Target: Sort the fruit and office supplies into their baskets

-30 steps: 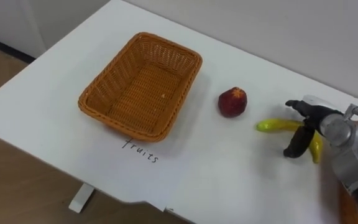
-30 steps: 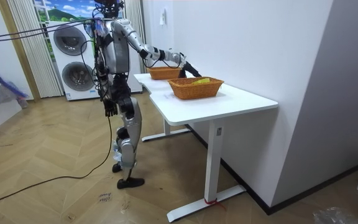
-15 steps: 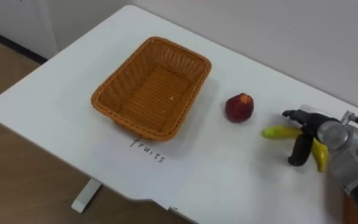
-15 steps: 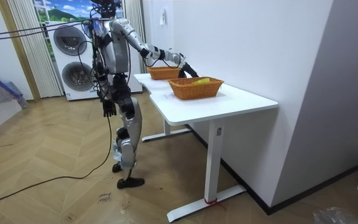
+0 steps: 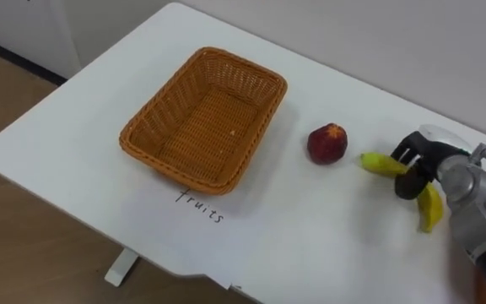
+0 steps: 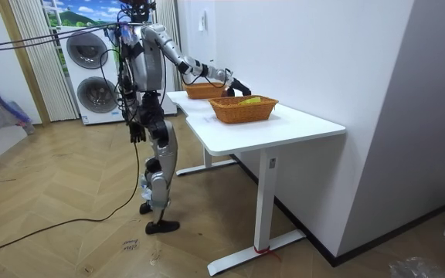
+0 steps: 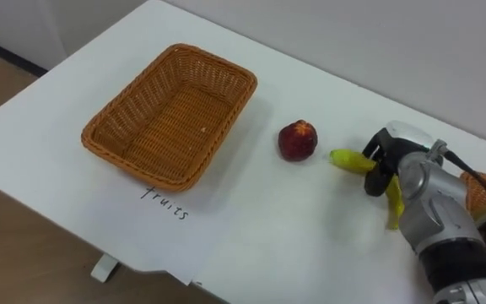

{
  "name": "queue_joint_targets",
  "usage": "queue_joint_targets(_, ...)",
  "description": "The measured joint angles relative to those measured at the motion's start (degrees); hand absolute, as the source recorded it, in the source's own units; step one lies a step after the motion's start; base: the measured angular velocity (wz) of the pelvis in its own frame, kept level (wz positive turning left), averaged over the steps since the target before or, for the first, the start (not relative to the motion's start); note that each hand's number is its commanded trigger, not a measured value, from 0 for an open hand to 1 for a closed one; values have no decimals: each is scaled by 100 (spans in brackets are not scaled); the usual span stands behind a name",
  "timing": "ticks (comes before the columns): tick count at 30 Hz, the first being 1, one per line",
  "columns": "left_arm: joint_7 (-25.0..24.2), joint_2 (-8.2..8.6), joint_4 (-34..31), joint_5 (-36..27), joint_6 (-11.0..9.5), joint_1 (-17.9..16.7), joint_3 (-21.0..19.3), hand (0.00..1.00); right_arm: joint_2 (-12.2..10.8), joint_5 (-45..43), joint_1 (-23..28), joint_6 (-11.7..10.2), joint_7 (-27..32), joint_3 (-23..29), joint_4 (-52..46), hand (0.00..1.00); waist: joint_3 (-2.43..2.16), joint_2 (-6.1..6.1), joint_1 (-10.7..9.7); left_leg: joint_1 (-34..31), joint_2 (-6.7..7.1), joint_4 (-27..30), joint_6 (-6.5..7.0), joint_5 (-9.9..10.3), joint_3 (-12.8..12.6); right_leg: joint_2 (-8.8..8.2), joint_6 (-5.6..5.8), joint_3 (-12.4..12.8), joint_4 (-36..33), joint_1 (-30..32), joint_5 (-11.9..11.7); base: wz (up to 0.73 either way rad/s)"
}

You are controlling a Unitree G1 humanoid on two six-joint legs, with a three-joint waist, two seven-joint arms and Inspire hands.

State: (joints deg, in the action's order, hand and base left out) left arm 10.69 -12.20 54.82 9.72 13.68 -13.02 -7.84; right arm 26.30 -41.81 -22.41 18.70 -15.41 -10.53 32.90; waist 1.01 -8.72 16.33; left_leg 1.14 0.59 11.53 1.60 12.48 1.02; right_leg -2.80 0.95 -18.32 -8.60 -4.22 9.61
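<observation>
Empty wicker basket (image 5: 202,116) on white table (image 5: 310,224), red fruit (image 5: 327,143) beside it, right hand (image 5: 418,160) curled round banana (image 5: 378,163).

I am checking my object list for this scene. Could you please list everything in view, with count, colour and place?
table: one, white, along the wall
empty basket: one, brown wicker, on the table's left part
handwritten label: one, dark, on the table in front of the empty basket
red fruit: one, red, on the table right of the empty basket
banana: one, yellow, right of the red fruit, in the right hand
second basket: one, brown wicker, at the table's nearer end in the room view, something yellow inside
washing machines: two, white, stacked behind the robot
right hand: fingers curled round the banana
left hand: hanging beside the hip
</observation>
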Motion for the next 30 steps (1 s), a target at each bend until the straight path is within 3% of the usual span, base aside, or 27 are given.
queue_joint_targets(7, -23, -2, 8, -1, -14, 12, -32, 0, -1, 35, 8, -38, 26, -163, 20, 100, -25, -44, -24, 67, -21, -16, 0, 0, 0, -13, 0, -1, 4, -60, 0, 0)
queue_joint_targets(16, -133, -3, 278, 4, -111, 115, -33, 0, -38, 21, 15, -79, -556, -180, -383, 100, 4, -16, -69, 17, -19, -60, 0, 1, -87, 3, 1, 93, -11, -15, 1, -4)
queue_joint_targets(24, -297, 10, 85, -5, -52, 7, -29, 0, -38, -14, 65, -42, -933, -179, -1225, 100, -43, 1, -244, -46, -21, -13, -7, -20, -165, 3, -10, 108, -11, 58, -6, 0)
queue_joint_targets(30, -240, 21, -60, -4, -172, -38, -37, 0, -38, -59, 65, -67, -974, -163, -1926, 100, -62, -21, -351, -44, -38, -16, 1, -27, -190, -12, -9, 174, -10, 109, -6, -5)
